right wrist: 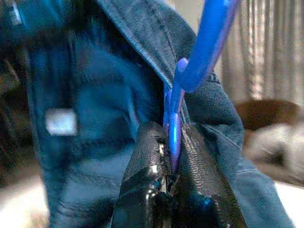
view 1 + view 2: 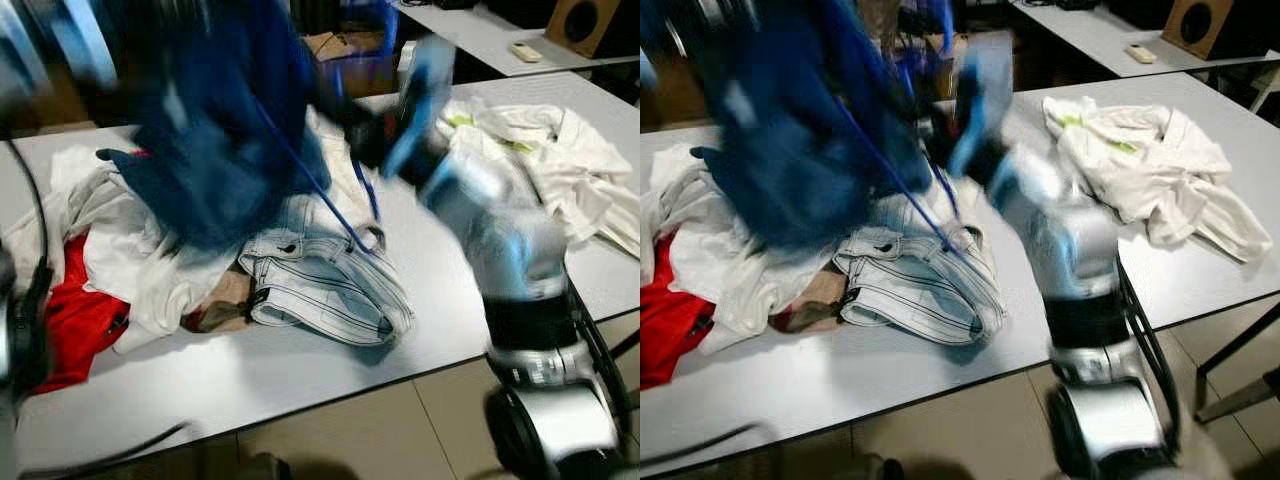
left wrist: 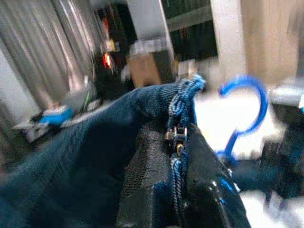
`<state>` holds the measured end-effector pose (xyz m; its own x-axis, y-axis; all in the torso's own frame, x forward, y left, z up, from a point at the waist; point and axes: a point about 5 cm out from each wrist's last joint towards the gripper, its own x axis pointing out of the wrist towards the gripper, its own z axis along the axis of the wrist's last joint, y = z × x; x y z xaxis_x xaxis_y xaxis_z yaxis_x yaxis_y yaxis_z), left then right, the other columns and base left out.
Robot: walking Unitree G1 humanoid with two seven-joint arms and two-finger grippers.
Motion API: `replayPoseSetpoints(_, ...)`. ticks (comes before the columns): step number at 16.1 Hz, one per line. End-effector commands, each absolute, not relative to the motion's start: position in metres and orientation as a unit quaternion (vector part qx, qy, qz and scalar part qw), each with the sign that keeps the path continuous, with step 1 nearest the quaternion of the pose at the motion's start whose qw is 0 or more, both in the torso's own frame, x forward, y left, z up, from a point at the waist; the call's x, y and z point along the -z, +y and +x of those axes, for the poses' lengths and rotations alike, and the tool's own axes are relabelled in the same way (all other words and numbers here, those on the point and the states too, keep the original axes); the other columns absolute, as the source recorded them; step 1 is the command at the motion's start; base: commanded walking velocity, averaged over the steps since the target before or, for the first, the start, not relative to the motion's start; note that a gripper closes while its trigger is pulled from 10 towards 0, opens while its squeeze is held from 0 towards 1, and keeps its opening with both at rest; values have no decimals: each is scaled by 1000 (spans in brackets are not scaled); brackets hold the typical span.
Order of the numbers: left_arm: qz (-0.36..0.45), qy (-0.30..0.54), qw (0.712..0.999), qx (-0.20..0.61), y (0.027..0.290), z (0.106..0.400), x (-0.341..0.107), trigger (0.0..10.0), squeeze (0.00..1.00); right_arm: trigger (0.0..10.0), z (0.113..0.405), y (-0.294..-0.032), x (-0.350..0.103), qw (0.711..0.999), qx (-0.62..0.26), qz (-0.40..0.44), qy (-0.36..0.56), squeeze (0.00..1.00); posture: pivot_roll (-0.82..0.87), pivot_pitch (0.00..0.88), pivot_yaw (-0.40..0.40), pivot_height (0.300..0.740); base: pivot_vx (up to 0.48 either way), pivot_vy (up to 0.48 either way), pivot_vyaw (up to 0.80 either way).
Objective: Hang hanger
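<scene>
Blue hanger: gripped by closed right fingers. Navy garment: pinched at its edge by closed left fingers, held above the bench.

a workroom or office: long pale grey tables heaped with clothes, a wooden speaker box, grey curtains.

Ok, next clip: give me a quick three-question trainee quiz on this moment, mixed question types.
1. True or false: the right gripper is pinched shut on the blue hanger.
2. What does the left gripper hold? A) red cloth B) dark blue garment C) white shirt
3. Which folded item lies on the table below the lifted garment?

Key: 1 true. 2 B; the fingers close on its edge. 3 the light blue jeans.
</scene>
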<state>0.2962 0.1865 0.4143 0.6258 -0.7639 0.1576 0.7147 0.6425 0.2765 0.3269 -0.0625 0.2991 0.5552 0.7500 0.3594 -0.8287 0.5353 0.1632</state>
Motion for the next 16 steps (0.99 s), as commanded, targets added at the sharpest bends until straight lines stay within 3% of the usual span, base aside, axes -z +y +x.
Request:
replayPoseSetpoints(1,56,-122,901,413,187,298,-414,0,0,10000,329,-70,-306,861,-447,205,-129,0,28,0,39,740,0,0,0)
replayPoseSetpoints(5,107,-16,923,370,171,321,-352,0,0,10000,354,-82,-271,872,-350,340,-34,0,25,0,48,740,0,0,0)
replayPoseSetpoints(9,142,42,921,361,153,327,-306,0,0,10000,354,-86,-220,889,-298,342,65,0,19,0,52,740,0,0,0)
replayPoseSetpoints(12,138,92,887,431,128,317,-279,0,0,10000,357,-87,-216,837,-270,475,34,0,1,0,84,740,0,0,0)
replayPoseSetpoints(16,84,113,854,501,119,302,-283,0,0,10000,363,-83,-216,835,-264,483,23,0,13,0,90,740,0,0,0)
